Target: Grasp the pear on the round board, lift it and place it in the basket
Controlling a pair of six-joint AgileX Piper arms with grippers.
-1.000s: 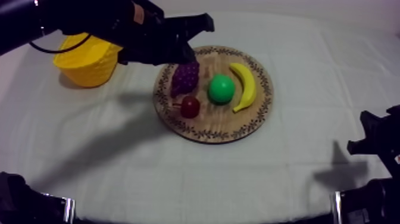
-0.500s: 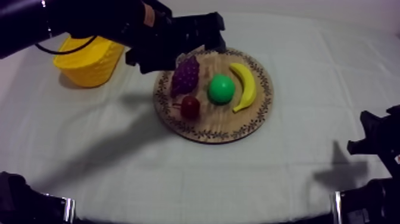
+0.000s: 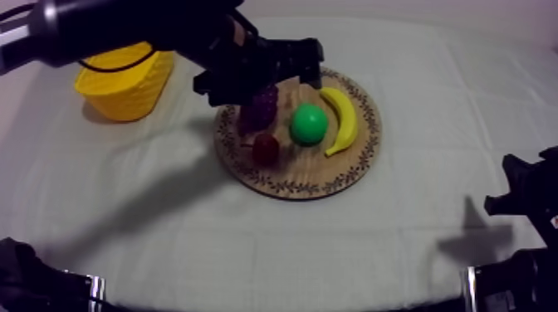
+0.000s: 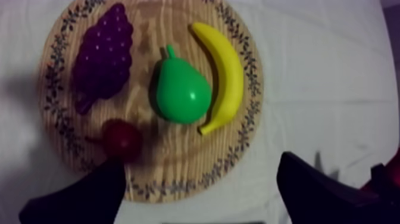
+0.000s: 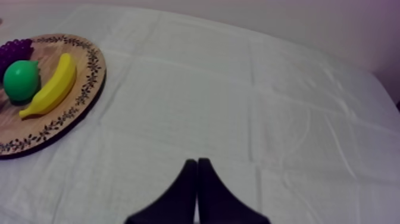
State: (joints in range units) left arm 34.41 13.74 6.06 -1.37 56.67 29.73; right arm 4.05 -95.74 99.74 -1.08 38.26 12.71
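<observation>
Grey-white cloth across the counter (image 3: pixel 166 241), dim all round. Left jaws: spread wide, gripping nothing, hanging above the wooden board (image 4: pixel 149 24). Directly below, between the two fingers: pear (image 4: pixel 181 95), lying on the board, close to the banana (image 4: pixel 223 71), beside the grapes (image 4: pixel 101 56) and small red fruit (image 4: pixel 122 138). Swung in over the past second from the board's basket-side edge; so, approach about lined up, descent and closing yet to come. Yellow basket (image 3: pixel 124 95) left of the board. Right jaws pressed together, empty, parked over bare cloth.
</observation>
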